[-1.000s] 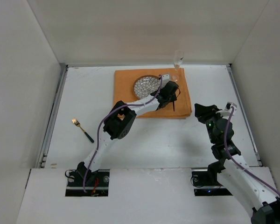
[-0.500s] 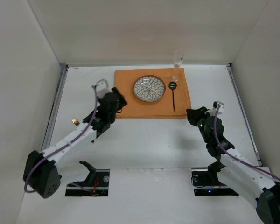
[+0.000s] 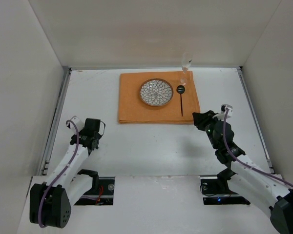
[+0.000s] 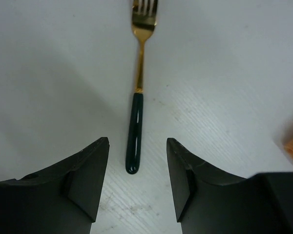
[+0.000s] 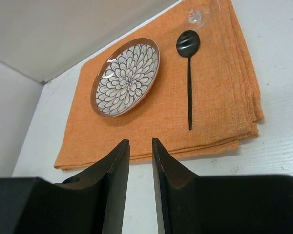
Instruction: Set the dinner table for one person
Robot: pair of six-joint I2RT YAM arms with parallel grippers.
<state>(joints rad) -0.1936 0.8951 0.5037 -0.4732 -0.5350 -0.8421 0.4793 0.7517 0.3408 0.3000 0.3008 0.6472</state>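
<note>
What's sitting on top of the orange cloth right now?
On the orange cloth: a flower-patterned plate, a black spoon to its right, and a clear glass at the far right corner. Whatever lies beneath the plate is covered.

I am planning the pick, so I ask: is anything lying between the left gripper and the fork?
Nothing visible. The left gripper is open right above the fork, whose dark handle lies in line between its fingers on the dinner table.
</note>
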